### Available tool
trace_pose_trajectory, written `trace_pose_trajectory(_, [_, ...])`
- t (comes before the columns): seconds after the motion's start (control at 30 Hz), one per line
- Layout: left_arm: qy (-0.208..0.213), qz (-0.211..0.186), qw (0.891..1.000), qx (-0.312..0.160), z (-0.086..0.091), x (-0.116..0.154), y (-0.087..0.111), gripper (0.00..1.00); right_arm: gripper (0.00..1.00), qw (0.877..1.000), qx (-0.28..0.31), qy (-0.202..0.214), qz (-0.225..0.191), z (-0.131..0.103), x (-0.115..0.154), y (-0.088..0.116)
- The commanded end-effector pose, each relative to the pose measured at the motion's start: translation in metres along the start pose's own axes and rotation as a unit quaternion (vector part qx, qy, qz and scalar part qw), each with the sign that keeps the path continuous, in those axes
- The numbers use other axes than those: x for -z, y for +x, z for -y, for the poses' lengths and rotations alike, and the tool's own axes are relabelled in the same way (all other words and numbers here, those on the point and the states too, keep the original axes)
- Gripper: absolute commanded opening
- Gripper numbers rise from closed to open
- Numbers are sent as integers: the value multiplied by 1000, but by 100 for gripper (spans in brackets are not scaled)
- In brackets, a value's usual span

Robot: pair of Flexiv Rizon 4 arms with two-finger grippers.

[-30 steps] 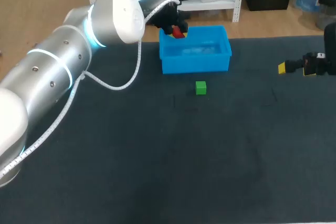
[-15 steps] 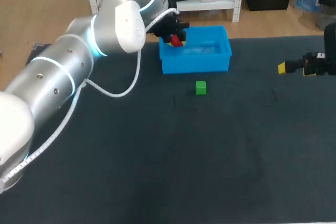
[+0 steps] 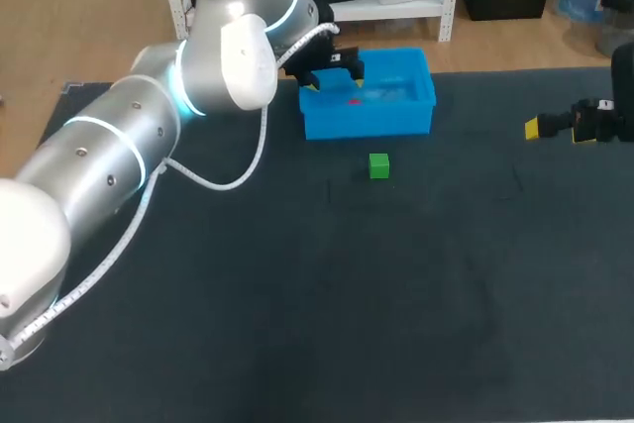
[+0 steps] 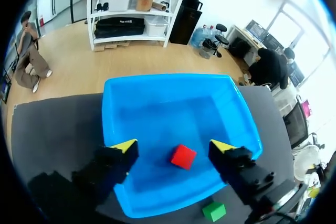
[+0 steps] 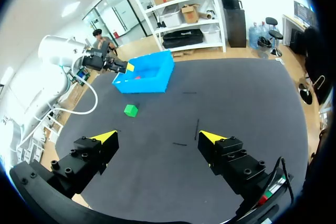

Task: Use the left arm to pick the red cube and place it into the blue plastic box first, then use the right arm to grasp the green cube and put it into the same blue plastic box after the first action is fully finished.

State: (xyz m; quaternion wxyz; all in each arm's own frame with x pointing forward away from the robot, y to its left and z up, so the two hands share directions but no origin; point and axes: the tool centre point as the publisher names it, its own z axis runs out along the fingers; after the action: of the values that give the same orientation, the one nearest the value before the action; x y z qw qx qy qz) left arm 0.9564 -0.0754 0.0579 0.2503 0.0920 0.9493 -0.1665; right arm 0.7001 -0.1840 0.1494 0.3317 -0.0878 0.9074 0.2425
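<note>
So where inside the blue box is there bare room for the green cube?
The floor of the blue box is bare from the red cube to the wall farthest from the green cube and toward both side walls. It is tighter around the red cube, below the open left gripper.

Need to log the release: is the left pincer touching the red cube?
Apart. The left wrist view shows the red cube in the blue box, bare floor between it and each tip of the left pincer.
</note>
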Motion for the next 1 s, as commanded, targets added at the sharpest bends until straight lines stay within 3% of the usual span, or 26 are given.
trace_pose_trajectory(0.03, [0,-54,999,-1,-1,-12,-27,100,100,1000,0,0,0,0,0,0])
trace_pose_trajectory(1.0, [19,-22,999,-20,14,29,-48,100,100,1000,0,0,0,0,0,0])
